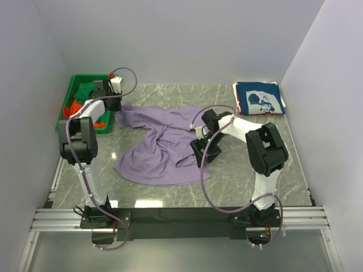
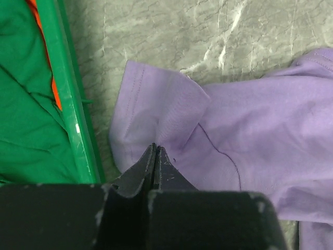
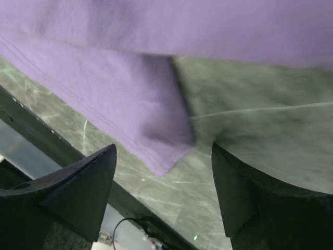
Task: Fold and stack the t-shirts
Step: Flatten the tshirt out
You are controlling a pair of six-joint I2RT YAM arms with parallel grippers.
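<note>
Grey marble table (image 1: 244, 170) carries the crumpled purple shirt (image 1: 159, 153) mid-surface. Nearest, the right gripper (image 3: 164, 156), jaws spread over its near edge, may catch 2 layers or miss. Farther left, the left gripper (image 2: 156, 150), pinching a sleeve (image 2: 151, 104), could lose it or snag the bin (image 2: 67, 114). Both arms (image 1: 79, 141) reach forward, elbows raised; the navy shirt (image 1: 259, 99) lies folded far right.

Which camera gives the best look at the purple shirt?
The top external view: it shows nearly the whole purple shirt, rumpled. The left wrist view shows only a sleeve beside the green bin; the right wrist view, just a hem corner.
</note>
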